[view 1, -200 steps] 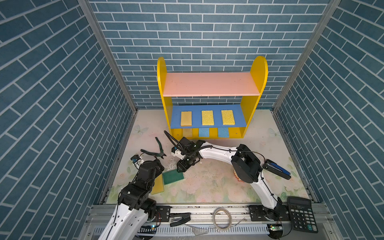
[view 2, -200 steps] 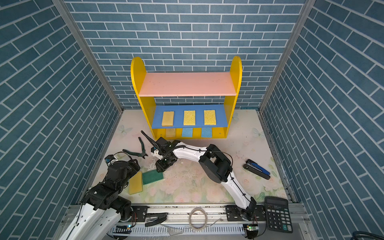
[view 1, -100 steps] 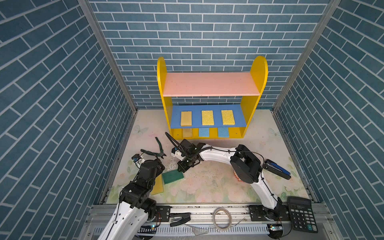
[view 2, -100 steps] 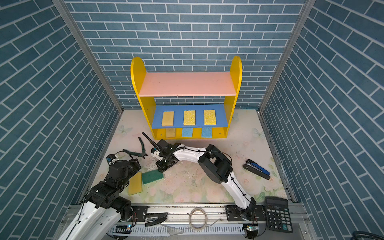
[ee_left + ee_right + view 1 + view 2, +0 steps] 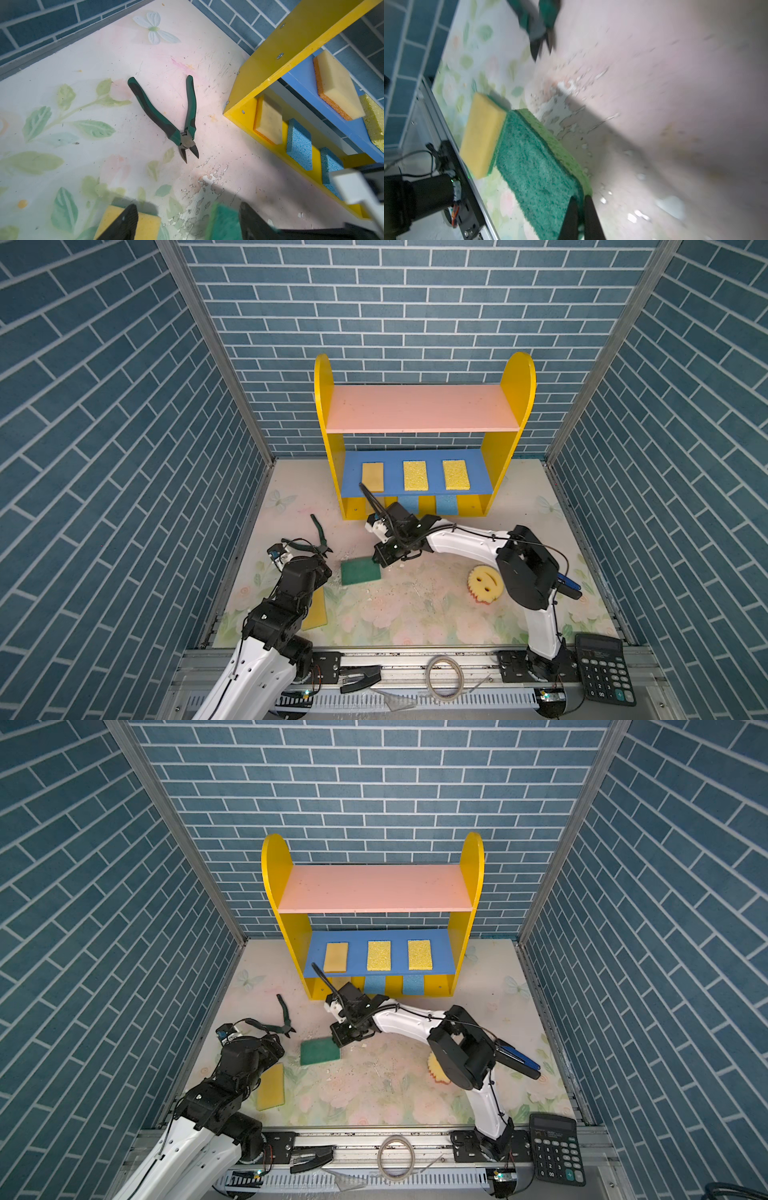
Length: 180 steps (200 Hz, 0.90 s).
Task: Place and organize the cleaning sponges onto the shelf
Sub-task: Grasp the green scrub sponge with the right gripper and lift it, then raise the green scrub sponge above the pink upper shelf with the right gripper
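1. My right gripper point(image 5: 579, 216) is clamped tight on one corner of the green sponge point(image 5: 537, 172), which is held up off the table point(image 5: 415, 614) in my fingers. I judge the pad too wide to span, hence the edge pinch.
2. My left gripper point(image 5: 187, 220) is spread apart and empty, with the yellow sponge point(image 5: 148, 225) just under one finger, likely the next pick.
3. The shelf point(image 5: 517, 406) stands beyond my right gripper. The shelved sponges point(image 5: 415, 475) sit in spaced rows on the lower boards, leaving the top board free.

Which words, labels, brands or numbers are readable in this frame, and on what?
None reads clearly.
calculator: key legends and a line under its display, too small to read.
smiley sponge: a face only, no words.
shelf, green-topped sponge, pliers: no print visible.
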{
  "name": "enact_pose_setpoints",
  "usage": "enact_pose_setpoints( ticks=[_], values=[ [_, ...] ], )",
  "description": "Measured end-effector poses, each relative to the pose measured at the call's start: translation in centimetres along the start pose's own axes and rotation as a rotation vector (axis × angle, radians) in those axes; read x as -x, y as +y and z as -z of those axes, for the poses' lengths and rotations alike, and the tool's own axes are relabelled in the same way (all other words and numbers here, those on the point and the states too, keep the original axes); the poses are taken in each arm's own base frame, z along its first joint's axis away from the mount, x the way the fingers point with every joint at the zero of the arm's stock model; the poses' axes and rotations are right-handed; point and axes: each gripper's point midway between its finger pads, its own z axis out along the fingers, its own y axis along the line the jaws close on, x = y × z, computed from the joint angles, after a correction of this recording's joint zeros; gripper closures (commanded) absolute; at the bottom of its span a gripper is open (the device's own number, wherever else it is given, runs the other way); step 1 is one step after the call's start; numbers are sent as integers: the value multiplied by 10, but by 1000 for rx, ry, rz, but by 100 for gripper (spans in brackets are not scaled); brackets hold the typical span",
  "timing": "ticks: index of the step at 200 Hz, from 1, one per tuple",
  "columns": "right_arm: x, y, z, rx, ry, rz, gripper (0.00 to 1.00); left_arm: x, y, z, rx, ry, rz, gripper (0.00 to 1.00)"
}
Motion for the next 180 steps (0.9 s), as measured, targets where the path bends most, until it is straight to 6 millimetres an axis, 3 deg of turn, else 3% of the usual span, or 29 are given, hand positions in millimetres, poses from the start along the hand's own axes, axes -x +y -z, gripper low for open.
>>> enact_pose_setpoints(
  ticks=[20,46,70,129,180],
  values=[
    [37,-5,58,-75,-166,-18,100,2,-2,-1,-7,-5,-4,22],
    [67,5,127,-134,-349,-27,100,2,-5,-3,-14,-2,-14,22],
    [78,-2,178,-225,-473,-60,100,1,-8,-4,-25,3,-27,22],
    [101,-46,301,-482,-794,-167,100,0,-14,-5,-55,19,-54,22],
    [143,-40,391,-581,-1084,-159,100,-4,-18,-6,-73,38,-84,23]
  ],
)
